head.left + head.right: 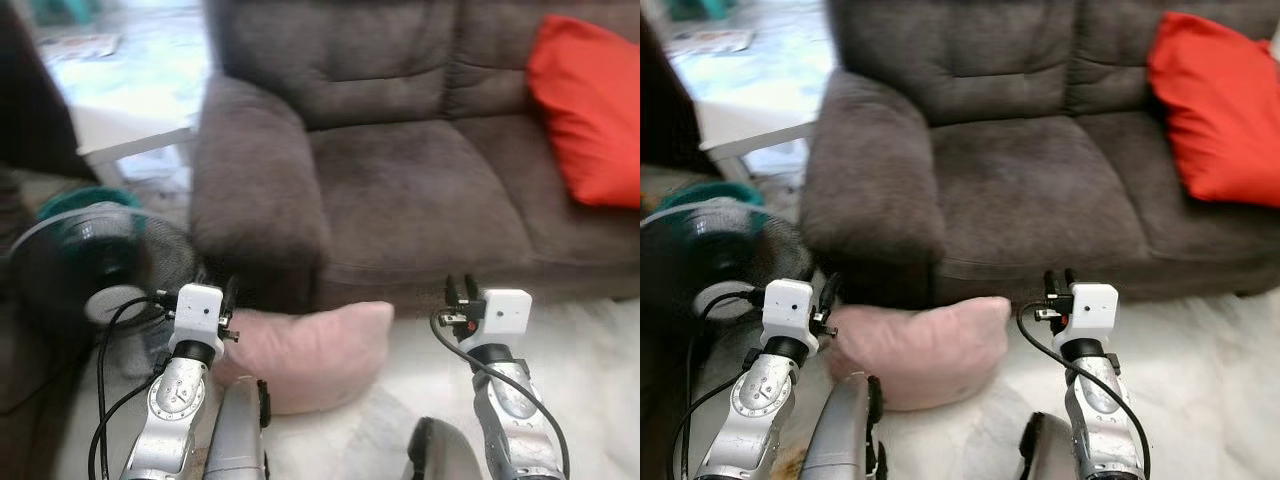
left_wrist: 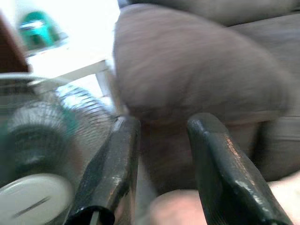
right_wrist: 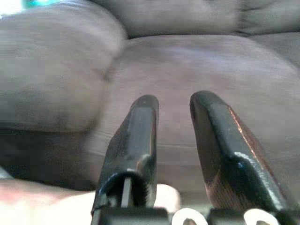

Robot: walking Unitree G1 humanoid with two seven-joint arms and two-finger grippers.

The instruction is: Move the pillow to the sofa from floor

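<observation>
Nearest the camera, the two silver arms reach forward over a pale floor, each topped by a white wrist block. The left end effector is held up just before the sofa's armrest, its two black fingers spread with a clear gap between them and nothing in it; in the left wrist view the armrest lies beyond the tips and a fan to one side. The right end effector hangs in front of the sofa's seat edge, its fingers likewise apart and empty, pointing at the seat cushion. Between and just beyond the two arms lies the pillow, pale pink, on the floor with its far edge against the base of the sofa; the left end effector is just beside its left end, though whether it touches cannot be told, and the right end effector stands apart from its right corner. To the left of the left arm stands the fan, a dark round cage with a white hub, close to the armrest. The sofa is dark grey-brown. A red cushion leans at the right end of the sofa seat. Farther off to the left is a white bench, blurred.
</observation>
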